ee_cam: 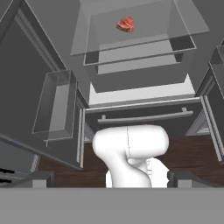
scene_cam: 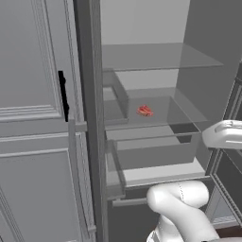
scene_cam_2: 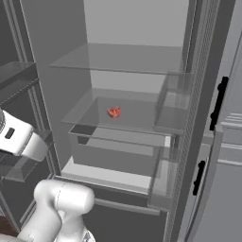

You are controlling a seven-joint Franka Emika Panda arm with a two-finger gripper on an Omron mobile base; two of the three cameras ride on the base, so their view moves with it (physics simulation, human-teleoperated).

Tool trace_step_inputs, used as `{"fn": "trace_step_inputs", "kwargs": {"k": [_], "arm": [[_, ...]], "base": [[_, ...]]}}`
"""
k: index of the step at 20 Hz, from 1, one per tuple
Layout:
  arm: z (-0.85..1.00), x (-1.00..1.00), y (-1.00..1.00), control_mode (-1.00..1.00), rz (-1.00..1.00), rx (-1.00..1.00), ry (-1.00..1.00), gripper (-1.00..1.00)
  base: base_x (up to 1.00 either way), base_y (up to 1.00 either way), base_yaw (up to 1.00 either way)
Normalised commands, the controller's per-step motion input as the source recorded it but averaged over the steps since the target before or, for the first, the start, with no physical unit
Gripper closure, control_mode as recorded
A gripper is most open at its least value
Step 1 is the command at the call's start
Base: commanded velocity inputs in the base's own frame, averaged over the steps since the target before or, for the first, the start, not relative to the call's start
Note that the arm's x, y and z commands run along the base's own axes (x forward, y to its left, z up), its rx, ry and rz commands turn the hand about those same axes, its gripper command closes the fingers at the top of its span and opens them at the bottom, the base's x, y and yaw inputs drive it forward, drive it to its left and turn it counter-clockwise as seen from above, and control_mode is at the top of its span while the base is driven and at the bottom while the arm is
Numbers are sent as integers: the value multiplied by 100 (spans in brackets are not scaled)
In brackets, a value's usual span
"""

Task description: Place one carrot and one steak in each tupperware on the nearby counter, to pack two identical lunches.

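Red with pale streaks, a steak (scene_cam: 145, 111) (scene_cam_2: 114, 112) (ee_cam: 126, 24) lies alone on a glass shelf (scene_cam: 184, 113) (scene_cam_2: 137, 116) inside the open grey fridge. The gripper's (ee_cam: 109, 178) fingers (ee_cam: 43, 178) stand fully spread with nothing between them, well back from the shelf.

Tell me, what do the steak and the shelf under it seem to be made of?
The steak looks like raw meat: matte red with pale streaks, though small and blurry. The shelf looks like clear glass or plastic, smooth: the drawer below shows through it. Which one, I cannot tell.
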Motion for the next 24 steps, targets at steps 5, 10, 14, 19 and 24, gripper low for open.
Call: {"fn": "trace_step_inputs", "kwargs": {"k": [5, 10, 14, 19, 24], "arm": [[0, 0, 0, 100, 0, 0, 0, -100], [0, 0, 0, 100, 0, 0, 0, -100], [0, 0, 0, 100, 0, 0, 0, -100], [0, 0, 0, 100, 0, 0, 0, -100], [-37, 60, -35, -100, 2, 0, 1, -100]], "base": [[31, -30, 0], [23, -29, 0], [31, -15, 2], [38, -19, 3], [0, 0, 0]]}}
